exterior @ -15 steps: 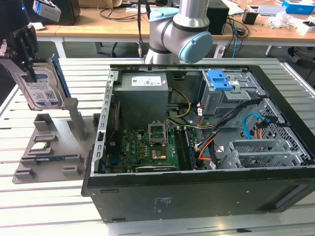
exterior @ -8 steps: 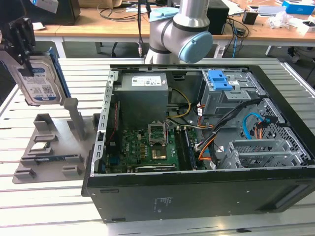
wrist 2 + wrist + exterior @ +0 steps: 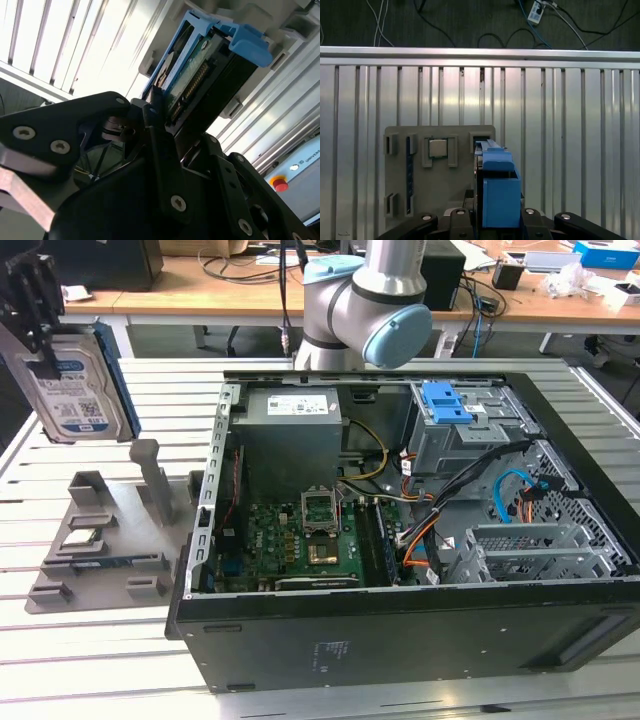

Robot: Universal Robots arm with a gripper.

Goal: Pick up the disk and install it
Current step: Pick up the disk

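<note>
1. Pick-up half looks done. The gripper (image 3: 40, 340) is clamped tight on the disk (image 3: 80, 390), with its fingers (image 3: 162, 160) pinching the blue-framed edges in the second wrist view.
2. The disk hangs on edge right below the gripper, clear of the grey holder tray (image 3: 100, 540) underneath. A small chip (image 3: 438, 148) sits in one of the tray's pockets.
3. Install isn't done yet. The open PC case (image 3: 400, 640) is well apart from the gripper, toward the exterior view's right.
4. Seating it probably calls for a firm hold, the carrier kept square to the drive cage (image 3: 540, 550), and staying clear of the loose cables (image 3: 450, 510).

The exterior view's edge crops the claw (image 3: 40, 335).
</note>
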